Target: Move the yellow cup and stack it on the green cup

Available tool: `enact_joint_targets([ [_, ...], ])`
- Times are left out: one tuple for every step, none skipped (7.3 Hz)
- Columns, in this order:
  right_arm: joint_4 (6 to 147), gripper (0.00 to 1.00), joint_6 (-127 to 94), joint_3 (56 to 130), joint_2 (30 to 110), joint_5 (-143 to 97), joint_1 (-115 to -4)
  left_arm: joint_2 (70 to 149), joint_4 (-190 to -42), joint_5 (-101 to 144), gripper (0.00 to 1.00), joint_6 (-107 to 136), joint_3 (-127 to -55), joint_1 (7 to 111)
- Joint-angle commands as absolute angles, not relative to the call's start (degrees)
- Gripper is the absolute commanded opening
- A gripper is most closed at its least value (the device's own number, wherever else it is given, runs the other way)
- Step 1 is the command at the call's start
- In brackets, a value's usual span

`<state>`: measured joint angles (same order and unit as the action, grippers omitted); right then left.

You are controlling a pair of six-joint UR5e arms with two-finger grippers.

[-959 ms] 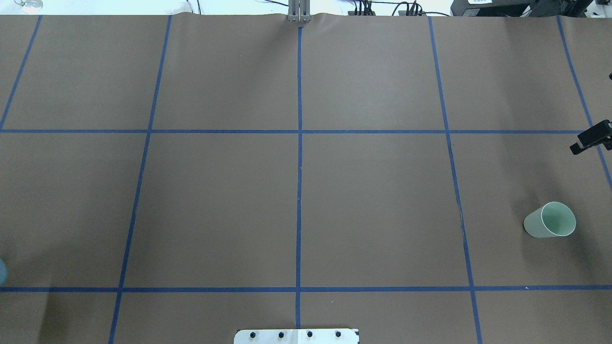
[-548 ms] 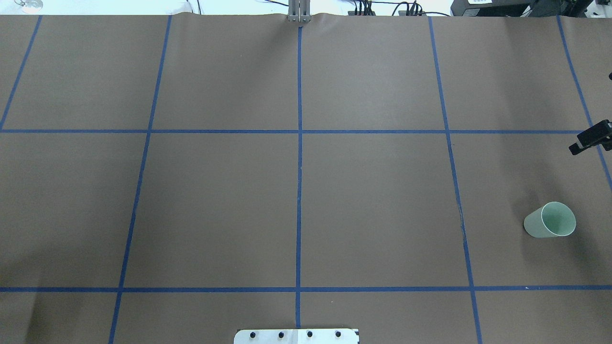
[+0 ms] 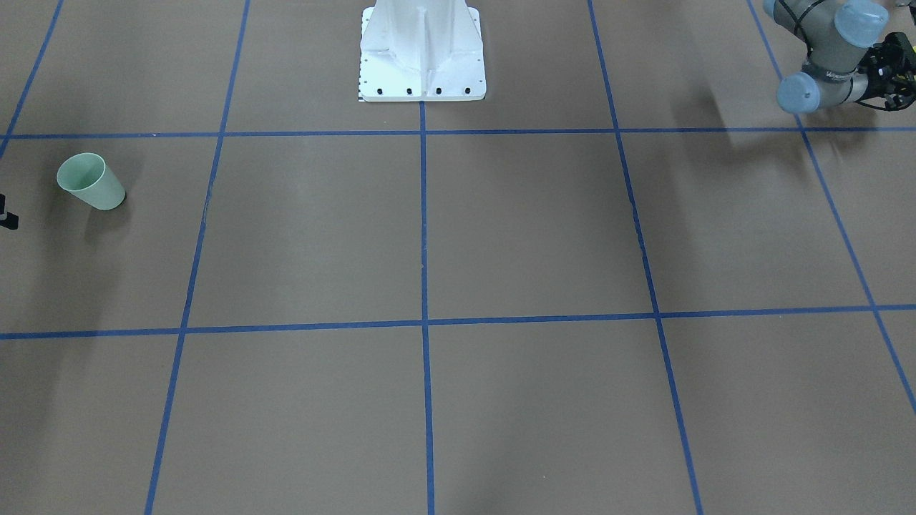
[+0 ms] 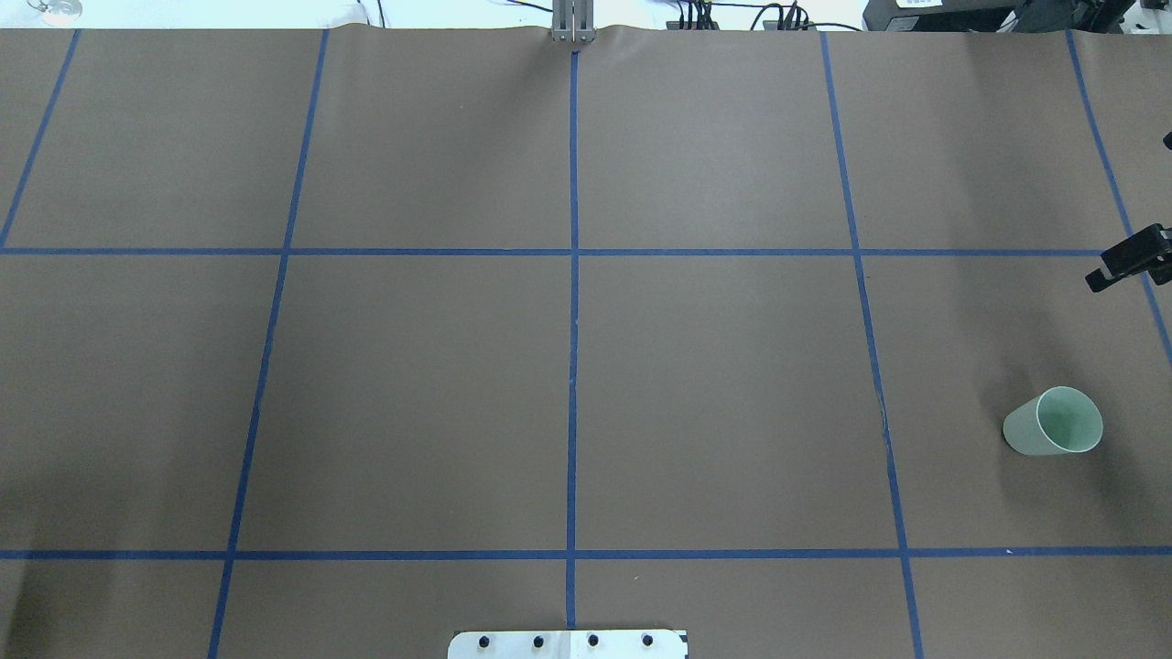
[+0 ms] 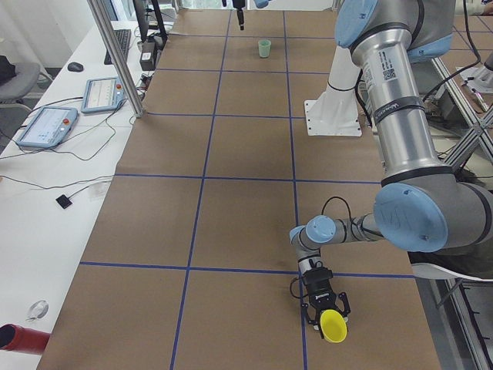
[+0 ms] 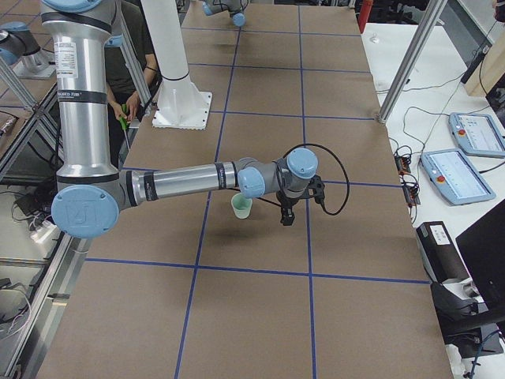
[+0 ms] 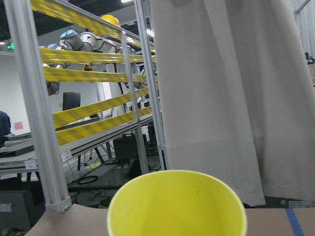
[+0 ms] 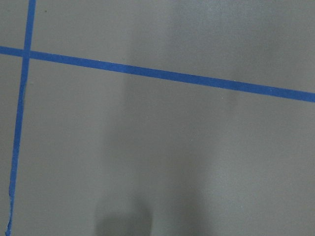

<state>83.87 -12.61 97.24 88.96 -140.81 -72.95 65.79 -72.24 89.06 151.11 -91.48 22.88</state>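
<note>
One bright yellow plastic cup (image 5: 333, 325) at the left gripper (image 5: 326, 314), one pale green plastic cup (image 4: 1053, 422) near the right gripper (image 6: 286, 217). Left jaws closed on the yellow cup; right jaws wide open.

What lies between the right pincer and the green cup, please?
Only bare brown table cover separates the right pincer from the green cup, as the overhead view shows.

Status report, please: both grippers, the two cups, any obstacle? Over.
Left gripper at the yellow cup, far left; jaws closed on it. Right gripper hovers beside the upright green cup, jaws wide open. Nothing seen between the cups.
</note>
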Motion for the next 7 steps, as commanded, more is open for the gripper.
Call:
enact_joint_targets([
  [83.94, 1.00, -12.83, 96.59, 87.63, -140.71, -72.95, 71.15, -73.48, 78.27, 0.32, 136.22, -91.14, 36.32],
  [83.94, 1.00, -13.44, 95.55, 86.76, -140.63, -72.95, 75.80, -73.39, 72.05, 0.32, 128.23, -91.14, 43.26],
  [83.85, 1.00, -13.45, 94.49, 85.53, -140.54, -72.95, 80.63, -73.48, 66.07, 0.32, 122.75, -90.97, 46.72],
  [83.85, 1.00, -13.45, 93.61, 84.30, -140.36, -72.95, 81.73, -76.43, 62.70, 0.32, 119.04, -91.31, 46.93],
  [83.85, 1.00, -13.45, 92.91, 82.98, -140.19, -72.95, 82.35, -86.56, 55.53, 0.33, 112.57, -90.62, 46.76],
  [83.85, 1.00, -13.45, 92.64, 81.92, -140.10, -72.86, 83.31, -96.67, 49.46, 0.33, 105.28, -89.05, 46.58],
  [83.85, 1.00, -13.45, 91.42, 79.74, -139.75, -72.86, 88.80, -109.73, 48.79, 0.33, 101.73, -82.42, 46.06],
])
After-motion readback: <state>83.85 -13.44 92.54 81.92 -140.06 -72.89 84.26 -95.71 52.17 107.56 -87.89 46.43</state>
